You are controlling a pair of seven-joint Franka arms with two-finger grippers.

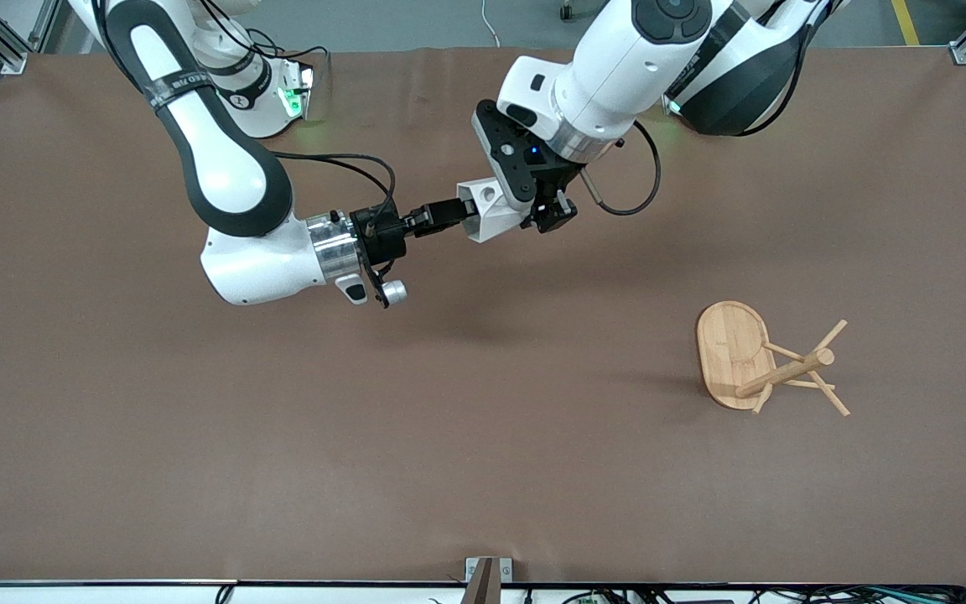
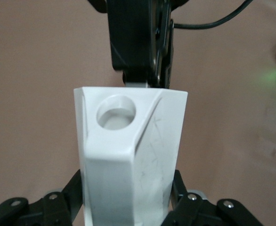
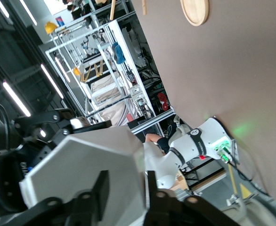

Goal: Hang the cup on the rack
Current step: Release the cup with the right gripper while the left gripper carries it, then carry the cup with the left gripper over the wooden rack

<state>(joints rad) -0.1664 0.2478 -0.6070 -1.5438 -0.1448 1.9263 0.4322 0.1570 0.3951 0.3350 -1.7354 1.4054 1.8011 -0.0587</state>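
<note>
The white faceted cup (image 1: 483,210) is held in the air over the middle of the table, on its side. My right gripper (image 1: 459,215) is opening at one end of it, with one finger on each side of the cup wall (image 3: 95,155). My left gripper (image 1: 527,215) is shut on the other end, its fingers (image 2: 77,188) pressed against both sides of the cup body (image 2: 128,155). The right gripper (image 2: 140,42) also shows in the left wrist view, at the cup's end. The bamboo rack (image 1: 734,352) sits on the table toward the left arm's end, nearer the front camera.
The brown table mat (image 1: 366,436) carries only the rack. The rack's oval base (image 3: 194,12) shows at the edge of the right wrist view. Both robot bases stand along the table's edge farthest from the front camera.
</note>
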